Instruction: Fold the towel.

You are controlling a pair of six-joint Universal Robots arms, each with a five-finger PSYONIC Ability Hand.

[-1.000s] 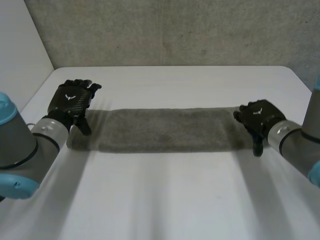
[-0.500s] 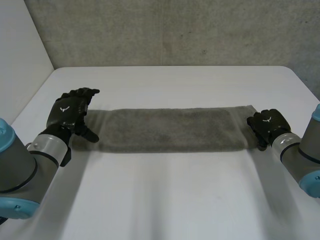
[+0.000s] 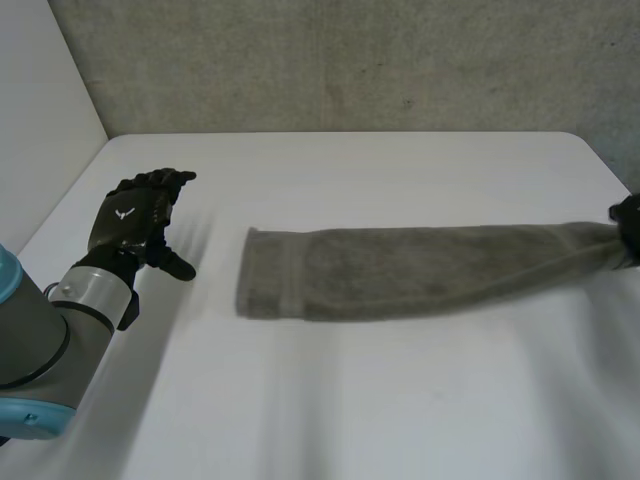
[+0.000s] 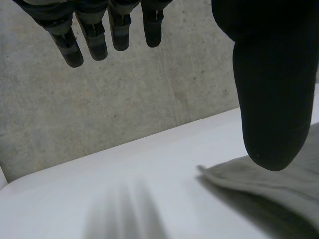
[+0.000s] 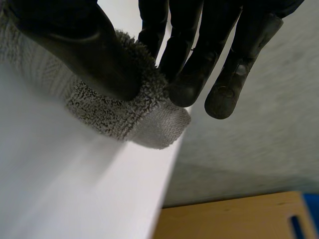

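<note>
Right wrist view: right hand (image 5: 75, 45) pinches nubbly, looped grey towel (image 5: 124, 114).

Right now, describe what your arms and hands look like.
The left hand is black, with a small white emblem on its back. The left arm behind it is a thick grey cylinder with a light-blue cap at its joint. The right hand is black too, its fingers ending in rounded tips.

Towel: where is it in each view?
Head view: towel lies across the table, one end in the right hand.
Left wrist view: its free end lies beside the thumb of the open left hand.
Right wrist view: its end is pinched between thumb and fingers.
Shared landmark: the white table.
</note>
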